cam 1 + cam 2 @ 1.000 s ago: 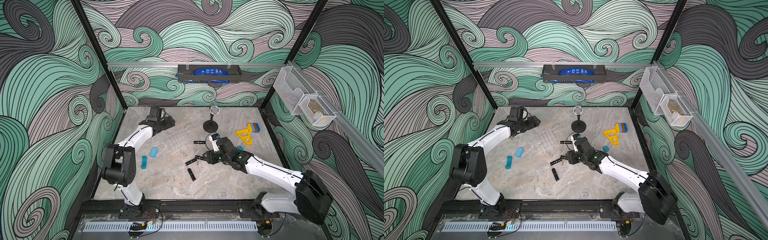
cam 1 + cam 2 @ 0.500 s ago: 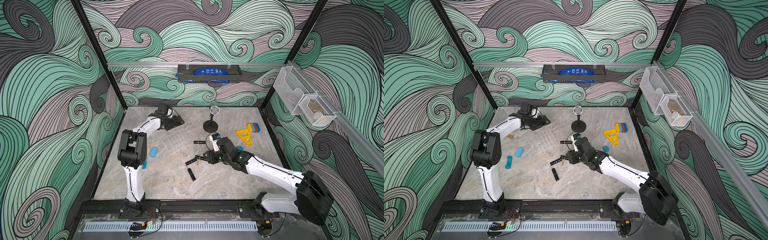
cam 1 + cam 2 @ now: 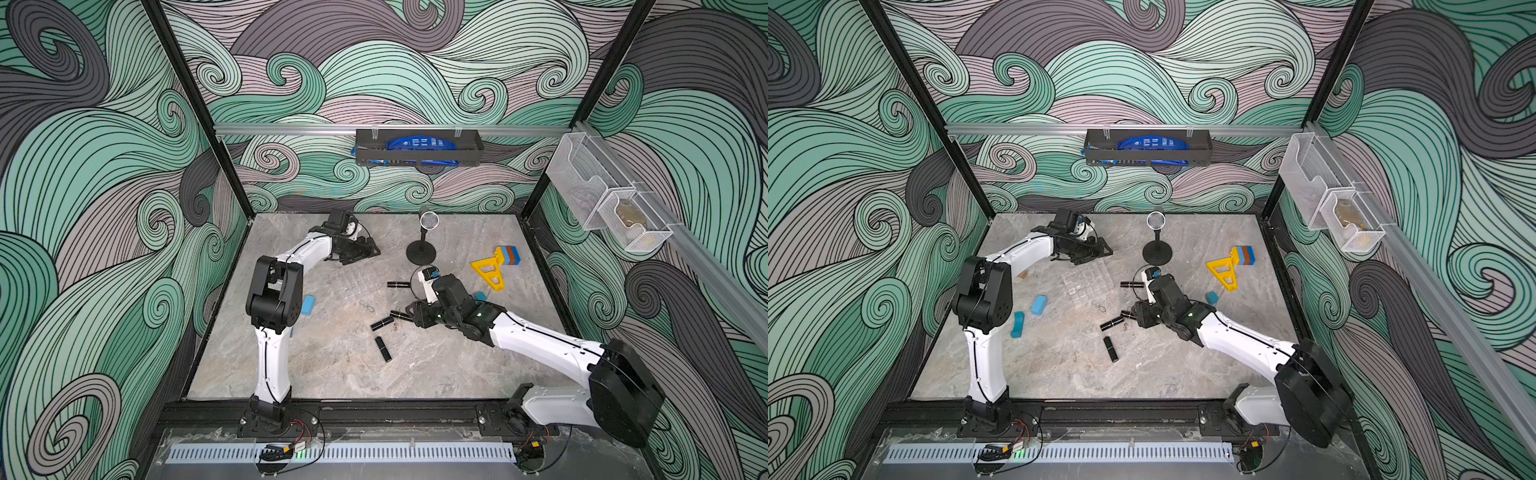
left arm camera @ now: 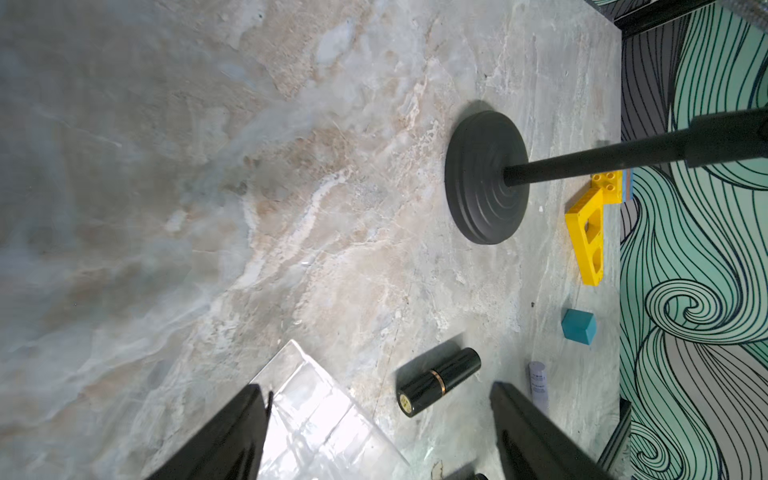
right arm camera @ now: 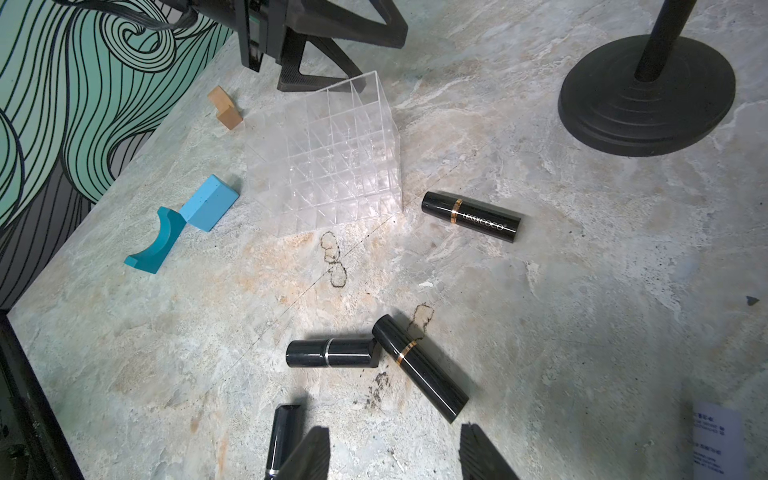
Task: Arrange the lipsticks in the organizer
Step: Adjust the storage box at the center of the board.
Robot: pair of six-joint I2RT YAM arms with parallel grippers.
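Both released, I see: right arm point(image 3: 540, 345) sloping down above the tabletop point(image 5: 582, 249), right claw point(image 5: 392, 453) just behind a lipstick point(image 5: 419, 368); left arm point(image 3: 307, 249) elbow-high, left claw point(image 4: 376, 388) beside the organizer point(image 4: 316, 415).

— What sort of place is this?
— A robotics lab cell. Black frame posts point(image 3: 205, 124) and walls point(image 3: 83, 208) printed with wave swirls box in my marble-look tabletop point(image 3: 332, 374).
— What else says lab?
— I am bolted to a black front rail point(image 3: 395, 415), wires point(image 3: 300, 445) bare, aluminium rails point(image 3: 291, 129) across the walls.
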